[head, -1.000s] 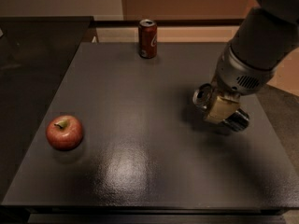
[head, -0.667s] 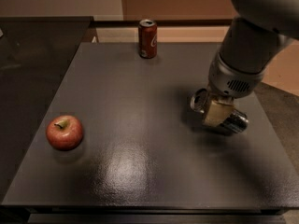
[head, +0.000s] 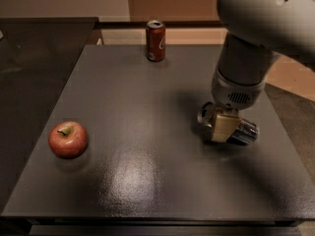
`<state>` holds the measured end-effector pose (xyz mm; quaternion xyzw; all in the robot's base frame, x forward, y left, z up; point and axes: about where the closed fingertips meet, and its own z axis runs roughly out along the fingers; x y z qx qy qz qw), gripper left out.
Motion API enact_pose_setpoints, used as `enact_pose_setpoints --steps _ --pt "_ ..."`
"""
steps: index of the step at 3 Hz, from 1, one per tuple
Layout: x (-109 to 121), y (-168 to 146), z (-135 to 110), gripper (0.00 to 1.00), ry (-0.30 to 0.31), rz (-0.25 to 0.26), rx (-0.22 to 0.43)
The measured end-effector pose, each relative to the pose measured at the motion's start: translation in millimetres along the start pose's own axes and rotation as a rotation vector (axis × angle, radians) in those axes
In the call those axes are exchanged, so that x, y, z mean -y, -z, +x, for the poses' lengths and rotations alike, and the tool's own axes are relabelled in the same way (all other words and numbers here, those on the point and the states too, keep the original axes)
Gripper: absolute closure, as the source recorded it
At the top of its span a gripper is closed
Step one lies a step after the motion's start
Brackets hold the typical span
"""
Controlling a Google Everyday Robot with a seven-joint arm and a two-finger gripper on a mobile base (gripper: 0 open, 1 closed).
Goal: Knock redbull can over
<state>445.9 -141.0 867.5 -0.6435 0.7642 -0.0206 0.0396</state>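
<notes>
The redbull can (head: 246, 132) is a slim silver can lying on its side on the right part of the dark table (head: 147, 107). Its silver top (head: 205, 115) points left. My gripper (head: 224, 131) hangs from the grey arm (head: 246, 68) and sits right on top of the can's middle, touching it and hiding part of it.
A red cola can (head: 155, 40) stands upright at the table's far edge. A red apple (head: 68, 139) rests near the front left. A second dark table (head: 34, 58) adjoins on the left. The table's right edge is close to the gripper.
The arm has swung a little to the left and fills more of the upper right view. The silver can stays on its side under the gripper.
</notes>
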Motion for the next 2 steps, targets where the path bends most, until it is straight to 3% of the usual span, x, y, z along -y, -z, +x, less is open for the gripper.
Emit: enact_pose_setpoints --steps 1,2 --pt "-0.1 -11.9 -0.8 0.0 0.009 -0.013 -0.028" --pt "0.0 -11.9 -0.9 0.0 0.009 -0.013 -0.028"
